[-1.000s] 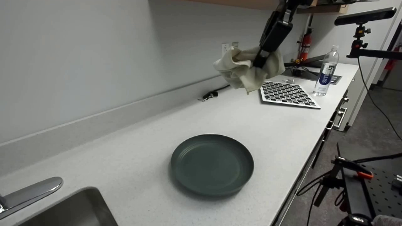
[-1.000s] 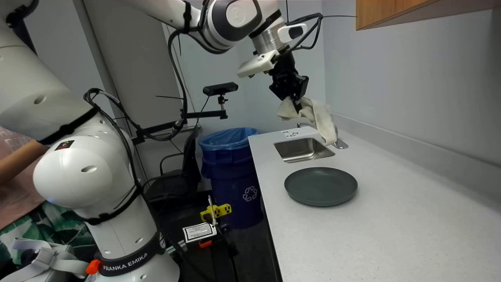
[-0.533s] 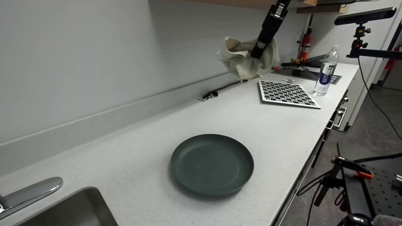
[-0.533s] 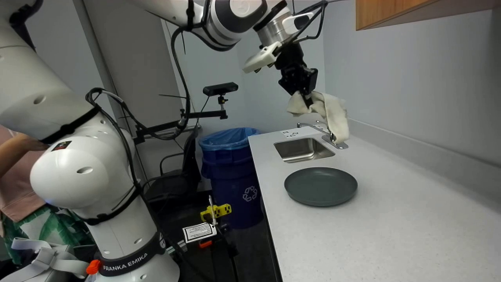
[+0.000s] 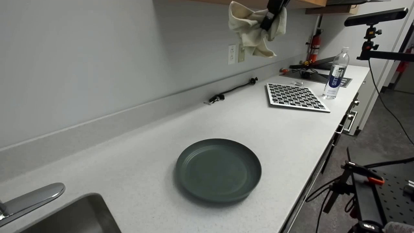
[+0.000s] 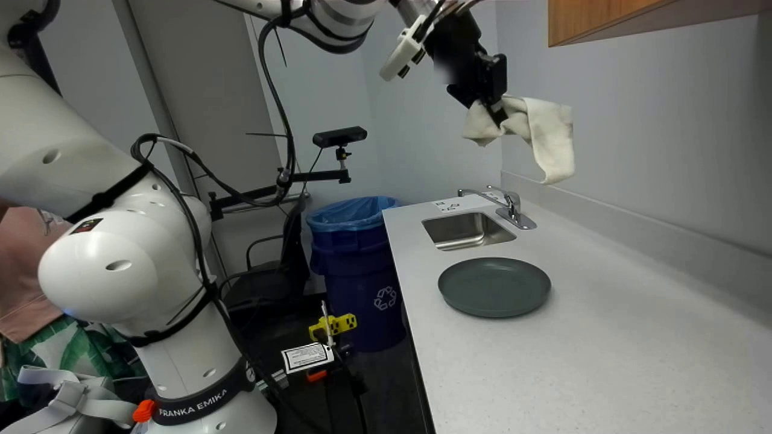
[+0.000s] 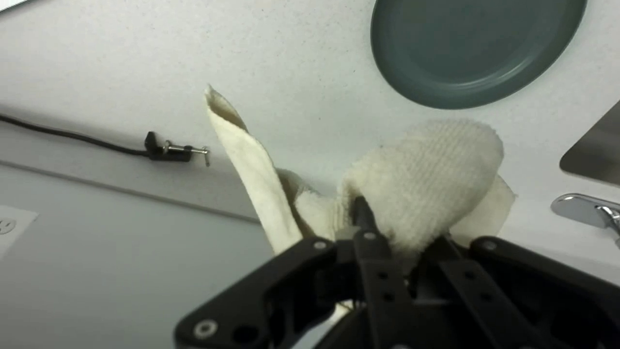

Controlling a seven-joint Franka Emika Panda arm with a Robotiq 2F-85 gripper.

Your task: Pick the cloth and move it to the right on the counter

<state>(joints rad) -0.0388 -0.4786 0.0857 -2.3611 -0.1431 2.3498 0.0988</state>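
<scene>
The cream cloth (image 5: 250,30) hangs bunched in the air, high above the counter (image 5: 136,168). It also shows in an exterior view (image 6: 552,135), with a long flap hanging on the wall side. My gripper (image 5: 266,26) is shut on the cloth and points downward at a tilt; it shows too in an exterior view (image 6: 499,114). In the wrist view, the cloth (image 7: 426,179) bulges between and beyond the fingers of the gripper (image 7: 402,225). One fingertip presses into the cloth, and the other is partly hidden behind it.
A dark green plate (image 5: 218,170) lies on the counter near the sink (image 6: 464,232) and faucet (image 6: 512,208). A checkered board (image 5: 296,97) and water bottle (image 5: 336,72) stand farther along. A cabled clamp (image 7: 169,151) lies by the wall. A wooden cabinet (image 6: 651,21) hangs above.
My gripper has risen with the cloth still held in it. In an exterior view it has also moved right, toward the wall. The plate has not moved.
</scene>
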